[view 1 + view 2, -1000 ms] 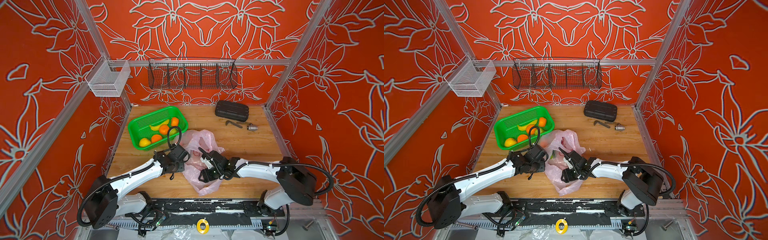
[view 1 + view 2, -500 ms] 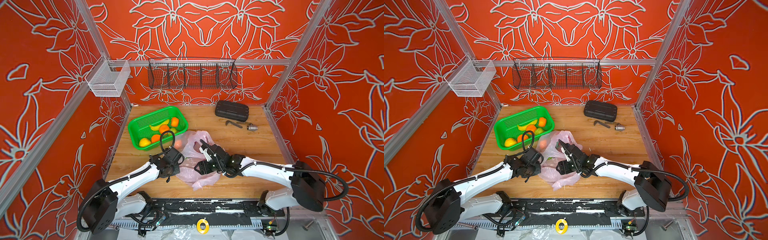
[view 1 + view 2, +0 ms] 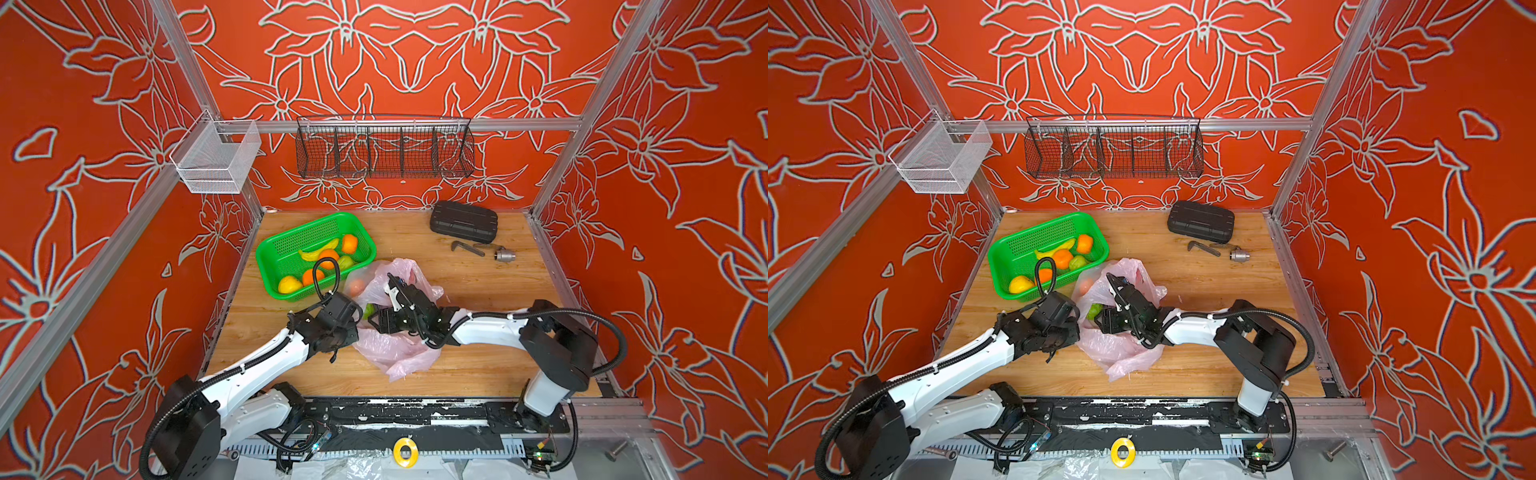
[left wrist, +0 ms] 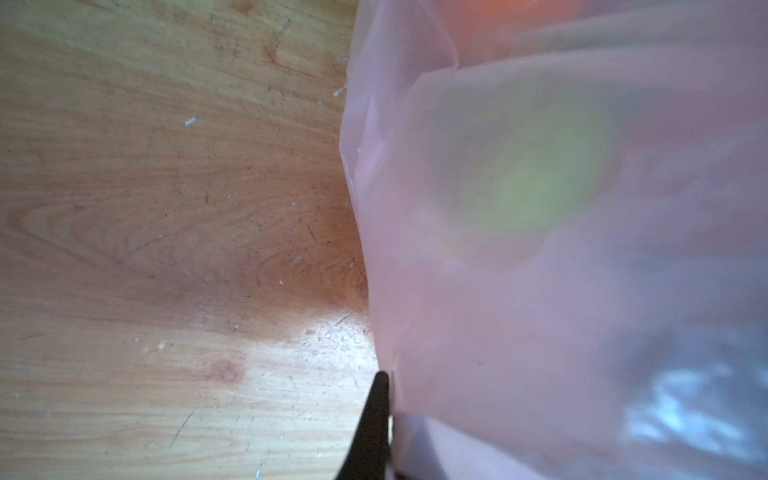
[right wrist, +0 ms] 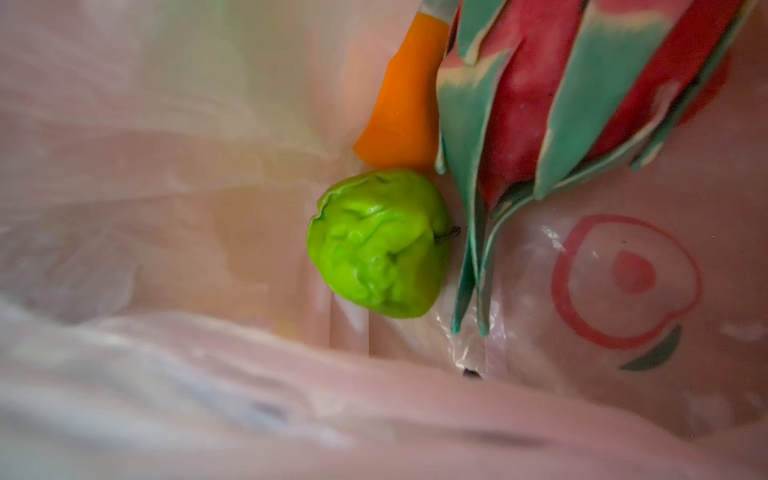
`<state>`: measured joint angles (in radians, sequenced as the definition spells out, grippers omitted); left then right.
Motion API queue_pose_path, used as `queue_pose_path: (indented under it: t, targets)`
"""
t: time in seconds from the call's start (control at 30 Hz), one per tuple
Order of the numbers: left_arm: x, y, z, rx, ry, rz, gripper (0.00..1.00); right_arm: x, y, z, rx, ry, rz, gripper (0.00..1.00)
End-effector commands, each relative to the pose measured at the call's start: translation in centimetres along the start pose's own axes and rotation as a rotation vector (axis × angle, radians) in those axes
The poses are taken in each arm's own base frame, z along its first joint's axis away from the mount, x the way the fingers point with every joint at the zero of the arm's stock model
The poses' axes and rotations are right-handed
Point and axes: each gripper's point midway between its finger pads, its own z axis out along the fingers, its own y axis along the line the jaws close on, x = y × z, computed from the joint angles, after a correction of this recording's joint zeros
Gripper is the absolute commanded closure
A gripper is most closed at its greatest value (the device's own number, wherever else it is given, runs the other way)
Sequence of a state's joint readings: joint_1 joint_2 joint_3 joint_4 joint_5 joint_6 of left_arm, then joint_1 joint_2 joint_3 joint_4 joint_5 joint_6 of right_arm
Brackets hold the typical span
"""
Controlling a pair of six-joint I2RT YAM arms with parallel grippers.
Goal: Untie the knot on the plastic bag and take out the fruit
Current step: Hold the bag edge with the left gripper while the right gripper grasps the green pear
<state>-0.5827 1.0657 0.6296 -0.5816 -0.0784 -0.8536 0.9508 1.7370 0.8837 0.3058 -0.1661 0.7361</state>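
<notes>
Top view, from the near edge of the table (image 3: 457,365): the plastic bag (image 3: 395,353) lies mid-table, its empty tail limp and flat toward you. You see no knot; the mouth looks open already, so I judge only the emptying is left.

Your left hand (image 3: 357,330) is pinched together on the bag's left edge. The left wrist view shows 1 black finger (image 4: 372,419) against the film. Your right hand (image 3: 382,303) sits in the mouth with jaws apart, holding nothing you can see.

The film is thin, slick and shapeless. It will slide and bunch, so hold it at the rim, never mid-panel.

In the right wrist view 3 fruits lie packed together inside: a green fruit (image 5: 378,245), an orange (image 5: 405,95) and a dragon fruit (image 5: 561,104). The green one looks dented, so it is probably light and squashy: take it across its middle, gently. Take the dragon fruit by its body, not its floppy scales.

Beyond, just beside the bag, the green basket (image 3: 262,266) already holds several fruits.
</notes>
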Motion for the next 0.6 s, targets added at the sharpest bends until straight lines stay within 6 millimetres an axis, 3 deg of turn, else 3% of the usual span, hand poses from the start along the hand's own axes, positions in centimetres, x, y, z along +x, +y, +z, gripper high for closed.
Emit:
queue_pose_path:
  t: [0.0,0.27,0.43,0.57]
  targets:
    - [-0.3,-0.3,-0.3,0.023,-0.007,-0.013,0.92,-2.6,1.9,1.1,-0.050,-0.093,0.023,0.32]
    - [-0.1,0.0,-0.2,0.014,-0.005,-0.009,0.92,-2.4,1.3,3.9,-0.024,-0.084,0.008,0.29]
    - [0.2,0.1,0.0,0.017,0.002,-0.008,0.93,-2.3,-0.4,5.3,0.057,-0.081,-0.013,0.18]
    - [-0.1,0.0,-0.4,0.016,-0.008,0.001,0.93,-2.7,-1.0,5.9,0.092,-0.102,-0.038,0.17]
